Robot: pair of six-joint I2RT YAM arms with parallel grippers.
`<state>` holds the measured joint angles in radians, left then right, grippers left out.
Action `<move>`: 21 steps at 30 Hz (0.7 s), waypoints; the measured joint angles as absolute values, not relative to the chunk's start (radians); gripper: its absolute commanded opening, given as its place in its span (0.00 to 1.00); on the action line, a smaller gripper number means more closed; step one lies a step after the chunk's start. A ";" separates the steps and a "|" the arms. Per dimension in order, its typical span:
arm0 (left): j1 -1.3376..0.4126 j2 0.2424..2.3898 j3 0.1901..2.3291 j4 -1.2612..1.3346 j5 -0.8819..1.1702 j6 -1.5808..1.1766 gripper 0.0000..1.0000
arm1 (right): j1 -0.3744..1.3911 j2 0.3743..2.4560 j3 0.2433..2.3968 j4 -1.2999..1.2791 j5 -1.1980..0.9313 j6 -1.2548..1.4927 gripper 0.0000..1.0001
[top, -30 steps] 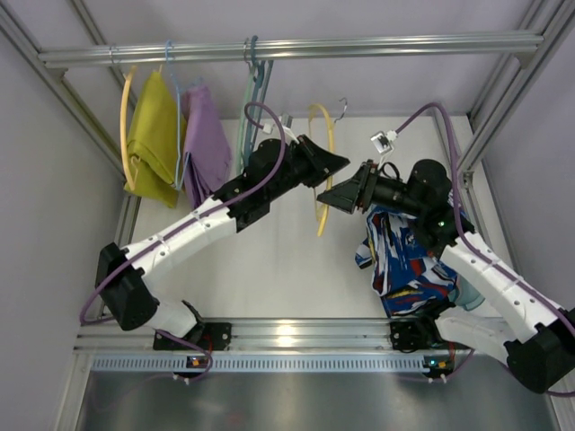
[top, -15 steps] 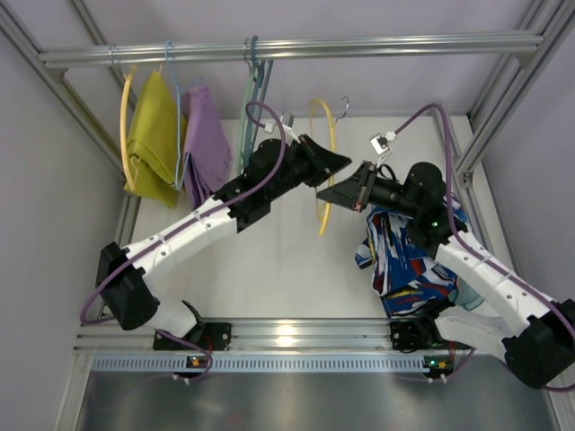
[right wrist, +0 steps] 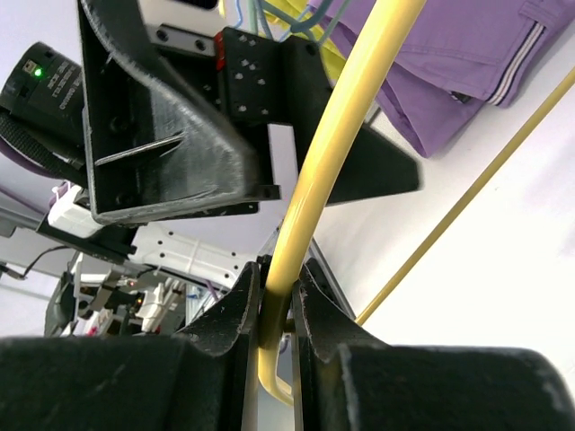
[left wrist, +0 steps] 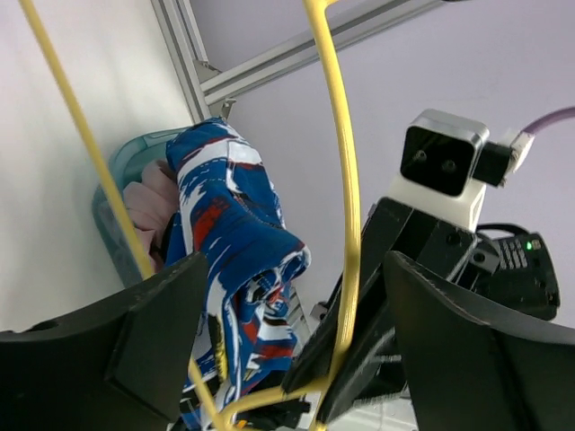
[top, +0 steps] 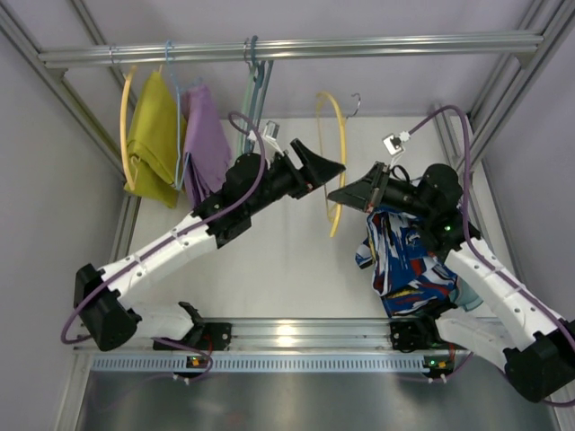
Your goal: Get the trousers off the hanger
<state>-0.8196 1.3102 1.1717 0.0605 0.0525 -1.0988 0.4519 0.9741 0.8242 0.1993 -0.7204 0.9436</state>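
My left gripper (top: 328,166) gapes wide around the hanger (right wrist: 355,117), so only my right gripper's (right wrist: 275,305) tight pinch holds it, and it could swivel or slip free.

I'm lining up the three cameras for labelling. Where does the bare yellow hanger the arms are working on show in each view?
Top external: the hanger is a thin loop near the centre.
Left wrist: the hanger runs top to bottom through the middle.
Right wrist: the hanger rises diagonally from bottom centre.
Shared landmark: the right gripper, shut on the hanger, shows in all three.
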 measured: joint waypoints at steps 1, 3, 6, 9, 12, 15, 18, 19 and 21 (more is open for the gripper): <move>-0.818 1.288 1.153 0.060 0.056 -1.083 0.89 | 0.445 0.968 0.824 0.185 -0.723 0.938 0.00; -0.813 1.247 1.118 0.061 0.064 -1.044 0.97 | 0.429 0.958 0.824 0.156 -0.731 0.928 0.00; -0.806 1.184 1.064 0.058 0.076 -0.976 0.98 | 0.391 0.946 0.825 0.100 -0.745 0.900 0.00; -0.792 1.133 1.047 0.052 0.091 -0.896 0.98 | 0.368 0.944 0.853 -0.009 -0.753 0.829 0.00; -0.758 1.082 1.044 0.051 0.120 -0.841 0.98 | 0.363 0.937 0.926 -0.159 -0.757 0.729 0.00; -0.707 1.031 1.040 0.051 0.163 -0.789 0.99 | 0.363 0.899 0.989 -0.258 -0.756 0.628 0.00; -0.690 0.995 1.040 0.051 0.216 -0.743 0.98 | 0.363 0.825 1.011 -0.294 -0.746 0.536 0.00; -0.690 0.985 1.040 0.049 0.239 -0.726 0.98 | 0.363 0.808 1.012 -0.294 -0.743 0.510 0.00; -0.690 0.974 1.040 0.043 0.262 -0.700 0.99 | 0.363 0.793 1.024 -0.301 -0.730 0.448 0.00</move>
<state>-0.6903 0.9745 1.0397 0.0429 0.2623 -0.7002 0.3634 0.7925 1.0245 -0.3008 -0.7303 0.4484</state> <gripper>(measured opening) 0.985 0.113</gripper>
